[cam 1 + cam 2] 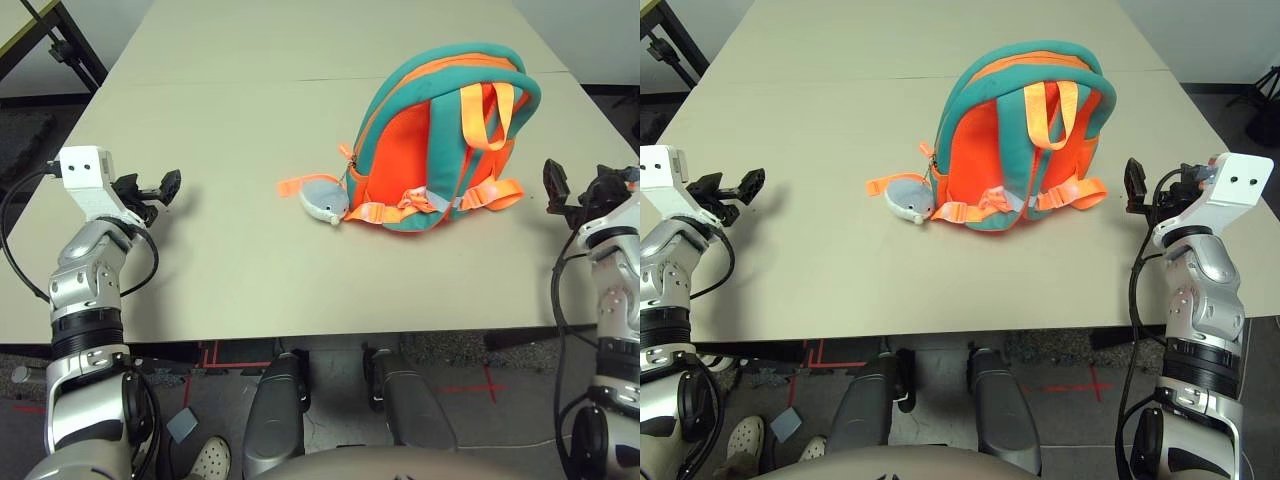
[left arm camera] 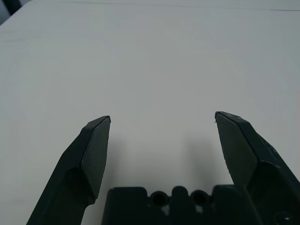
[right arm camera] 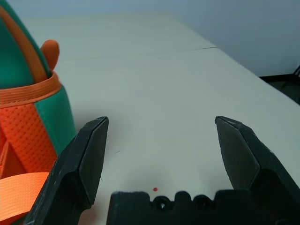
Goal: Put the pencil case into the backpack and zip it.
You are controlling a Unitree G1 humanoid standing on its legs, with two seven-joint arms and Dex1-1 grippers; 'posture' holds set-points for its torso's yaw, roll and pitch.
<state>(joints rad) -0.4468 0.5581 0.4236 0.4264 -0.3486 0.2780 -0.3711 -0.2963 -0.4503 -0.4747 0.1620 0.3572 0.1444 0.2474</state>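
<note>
Even, bright overhead light throws soft shadows beside the backpack (image 1: pixel 440 140); wrist views look slightly hazy.

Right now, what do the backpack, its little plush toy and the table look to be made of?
Backpack: soft matte fabric, seemingly padded; orange mesh weave on the back panel, teal trim, flat orange webbing straps. Plush toy: fuzzy white-grey fabric, likely stuffed. Table: smooth, hard beige surface, matte with slight sheen, possibly laminate; a seam crosses it.

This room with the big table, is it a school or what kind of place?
Probably a robot test lab, not a school. A plain table holds only the backpack, red tape marks cross the floor, and a black stand leg sits nearby.
</note>
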